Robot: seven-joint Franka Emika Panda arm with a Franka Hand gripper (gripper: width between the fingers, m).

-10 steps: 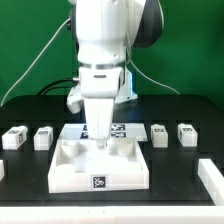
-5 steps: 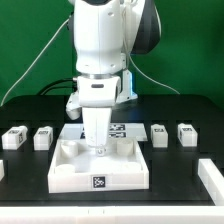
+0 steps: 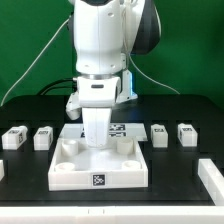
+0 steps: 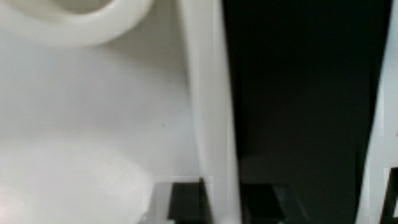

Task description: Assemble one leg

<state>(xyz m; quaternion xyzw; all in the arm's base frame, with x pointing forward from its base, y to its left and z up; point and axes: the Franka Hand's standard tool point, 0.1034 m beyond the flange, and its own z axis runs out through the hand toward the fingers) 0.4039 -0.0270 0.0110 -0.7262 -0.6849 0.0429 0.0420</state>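
My gripper (image 3: 95, 138) reaches down at the back wall of the large white square panel (image 3: 75, 172), which has round corner sockets. In the wrist view the two dark fingertips (image 4: 189, 205) stand on either side of the panel's thin upright wall (image 4: 208, 100) and touch it, so the gripper (image 4: 222, 206) is shut on that wall. One round socket (image 4: 80, 20) shows beside it. The legs are small white tagged blocks lying on the black table: two at the exterior view's left (image 3: 14, 137) (image 3: 43, 136) and two at its right (image 3: 158, 134) (image 3: 187, 132). None is held.
The marker board (image 3: 122, 129) lies just behind the panel, partly hidden by the gripper. Another white part (image 3: 211, 176) sits at the front right edge of the exterior view. A green backdrop and cables are behind the arm.
The gripper has shifted a little toward the exterior view's left along the panel's back wall. The legs have not moved.
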